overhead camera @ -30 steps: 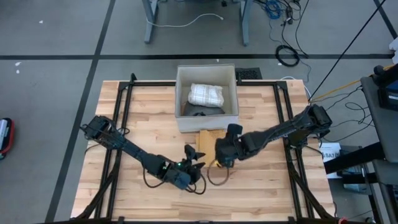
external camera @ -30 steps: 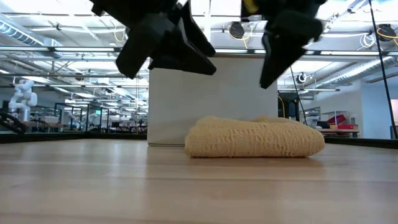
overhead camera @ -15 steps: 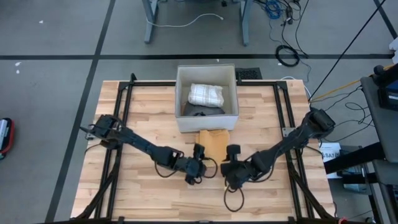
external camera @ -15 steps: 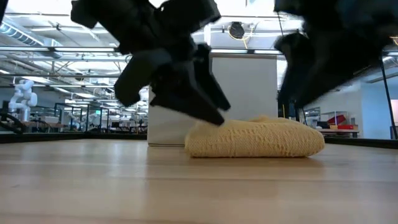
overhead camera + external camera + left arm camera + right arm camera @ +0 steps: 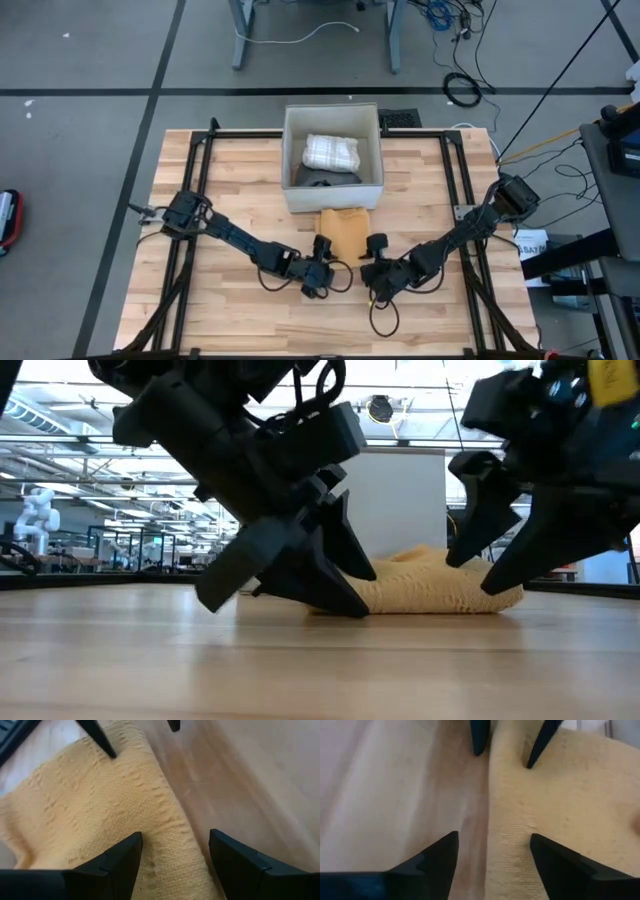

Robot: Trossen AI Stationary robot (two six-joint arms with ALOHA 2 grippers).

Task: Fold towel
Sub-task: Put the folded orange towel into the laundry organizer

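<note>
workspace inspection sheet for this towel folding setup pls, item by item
surface: wooden table, black frame rails along its sides
job's things: yellow towel lying folded on the table, in front of the white box
clutter: box holds a checked cloth and something dark
end effectors: left end effector and right end effector both open, low at the towel's near corners, one at each side
cables: loose cables on the floor beyond the table
surroundings: open workshop hall, no person seen
</note>
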